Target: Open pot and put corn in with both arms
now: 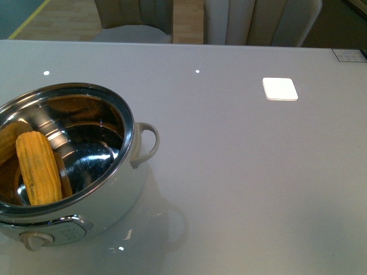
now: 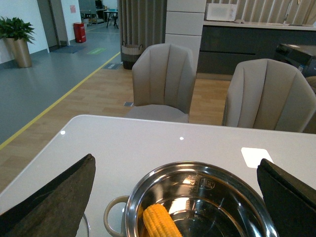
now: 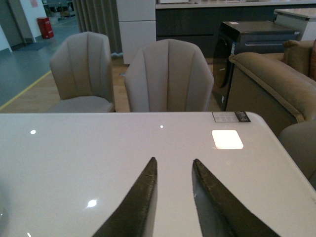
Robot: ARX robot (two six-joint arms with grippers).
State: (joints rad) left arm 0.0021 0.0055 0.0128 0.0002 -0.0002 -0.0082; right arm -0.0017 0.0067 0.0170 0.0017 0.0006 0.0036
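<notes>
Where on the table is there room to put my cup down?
The table is bare to the right of the pot, from its loop handle to the far edge by the chairs. The near left is crowded: the pot, with the corn inside, fills it.

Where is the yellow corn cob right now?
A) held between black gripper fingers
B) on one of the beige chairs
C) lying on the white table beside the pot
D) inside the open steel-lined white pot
D: the yellow corn cob leans against the shiny inner wall of the lidless white round pot, touched by no gripper.
</notes>
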